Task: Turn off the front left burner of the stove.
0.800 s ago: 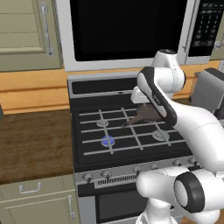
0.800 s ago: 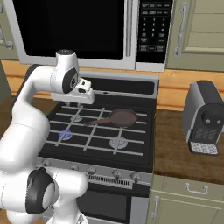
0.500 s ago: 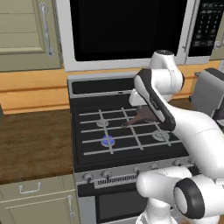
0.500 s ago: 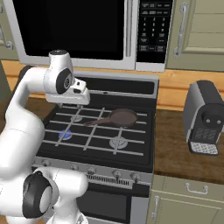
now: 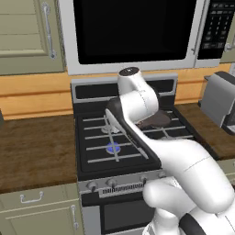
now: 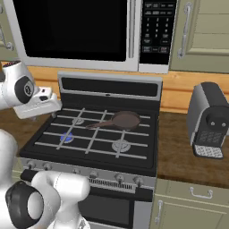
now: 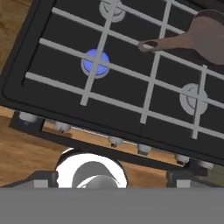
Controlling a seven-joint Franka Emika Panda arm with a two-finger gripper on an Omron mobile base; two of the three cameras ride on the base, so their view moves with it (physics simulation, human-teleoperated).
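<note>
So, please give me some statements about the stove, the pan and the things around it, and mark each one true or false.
1. The front left burner shows blue. True.
2. The pan sits on the front left burner. False: it sits at the back right of the stove.
3. A coffee machine stands right of the stove. True.
4. The gripper touches a knob. False: it is apart from the knobs.
5. The microwave hangs above the stove. True.

The stove (image 6: pixel 147 154) sits between 2 wooden counters (image 5: pixel 36 149). A brown frying pan (image 6: pixel 125 120) rests on its rear grates; a grey coffee machine (image 6: pixel 209 120) stands on the right counter.
</note>
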